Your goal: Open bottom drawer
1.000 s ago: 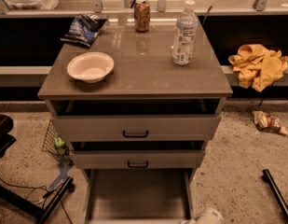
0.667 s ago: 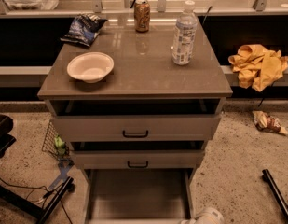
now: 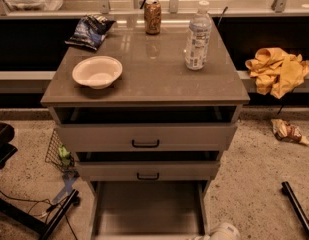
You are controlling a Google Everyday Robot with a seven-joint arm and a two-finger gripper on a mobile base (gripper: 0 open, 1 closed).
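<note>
Where the frame ends at lower right of centre, a rounded white part of the gripper (image 3: 221, 231) is seen just beside the bottom drawer (image 3: 149, 206); its opening state cannot be told. The bottom drawer is pulled out at lower centre, with its smooth flat grey floor exposed. Above it are the middle drawer front (image 3: 194, 170) and the taller top drawer front (image 3: 194, 136), each fitted with a black bar handle. On the glossy cabinet top (image 3: 154, 74) are placed a round white bowl (image 3: 97, 72), a clear ribbed bottle (image 3: 198, 36) and a cylindrical can (image 3: 152, 17).
</note>
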